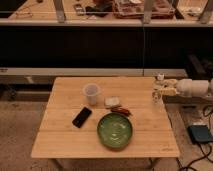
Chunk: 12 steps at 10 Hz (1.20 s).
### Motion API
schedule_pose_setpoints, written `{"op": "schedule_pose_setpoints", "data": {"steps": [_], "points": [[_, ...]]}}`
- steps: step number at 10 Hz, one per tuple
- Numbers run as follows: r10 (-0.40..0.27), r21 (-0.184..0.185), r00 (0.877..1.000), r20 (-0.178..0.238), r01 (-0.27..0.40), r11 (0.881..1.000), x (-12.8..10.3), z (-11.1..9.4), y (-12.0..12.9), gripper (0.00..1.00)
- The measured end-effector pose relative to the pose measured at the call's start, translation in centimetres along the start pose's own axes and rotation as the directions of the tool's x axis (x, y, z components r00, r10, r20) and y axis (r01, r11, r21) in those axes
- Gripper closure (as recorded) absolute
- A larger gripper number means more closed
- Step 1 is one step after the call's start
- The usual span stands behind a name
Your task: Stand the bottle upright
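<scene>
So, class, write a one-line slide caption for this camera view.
Gripper at the upright bottle near the table's right edge.

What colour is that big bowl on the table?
Green, seen in the camera view: the bowl. The gripper is at the table's right edge by the bottle.

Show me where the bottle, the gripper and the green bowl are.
bottle (159, 90), camera view, on its body.
gripper (163, 90), camera view, between its fingertips, at the bottle.
green bowl (115, 130), camera view, on its inside.
</scene>
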Motion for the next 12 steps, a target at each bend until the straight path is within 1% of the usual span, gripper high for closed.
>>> {"op": "schedule_pose_setpoints", "data": {"steps": [2, 3, 4, 6, 12], "points": [[-0.001, -0.003, 1.0, -0.008, 0.001, 1.0, -0.03, -0.08, -0.01, 1.0], [-0.017, -0.003, 0.999, -0.045, 0.017, 1.0, 0.31, 0.02, -0.19, 1.0], [-0.035, -0.003, 0.997, -0.068, 0.035, 0.999, 0.59, -0.07, -0.32, 1.0], [-0.046, -0.001, 0.996, -0.071, 0.046, 0.999, 0.88, 0.09, -0.35, 1.0], [-0.045, -0.001, 0.996, -0.072, 0.045, 0.999, 0.85, 0.07, -0.36, 1.0]]}}
